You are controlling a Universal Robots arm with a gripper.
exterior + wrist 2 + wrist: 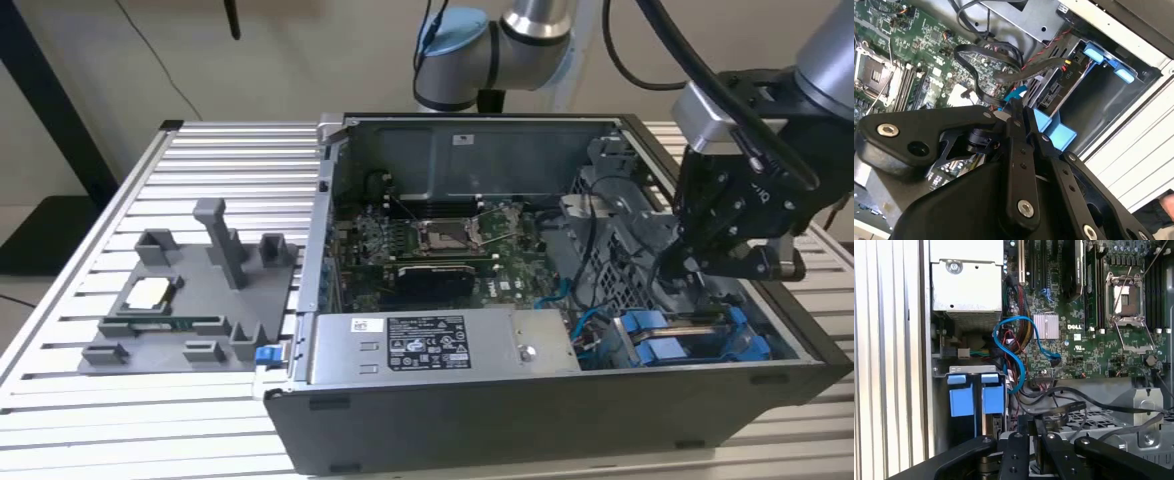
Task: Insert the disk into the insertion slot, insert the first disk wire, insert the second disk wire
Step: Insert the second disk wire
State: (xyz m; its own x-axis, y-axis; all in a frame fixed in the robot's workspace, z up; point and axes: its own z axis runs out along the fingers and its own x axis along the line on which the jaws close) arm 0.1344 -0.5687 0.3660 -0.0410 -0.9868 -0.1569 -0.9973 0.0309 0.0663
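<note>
The gripper (727, 262) hangs inside the open computer case (561, 420), fingers close together, though I cannot tell whether they clamp anything. Just below it sits the drive bay (694, 335) with blue rails (975, 395).

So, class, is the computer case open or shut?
Open: the computer case has no panel over its upward side, so the motherboard and grey power-supply box lie exposed in the exterior view.

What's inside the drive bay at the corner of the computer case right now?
The insertion slot holds blue plastic rails, and its floor looks dark and bare in the second wrist view. The gripper hangs above it in the exterior view and covers the bay's far end.
</note>
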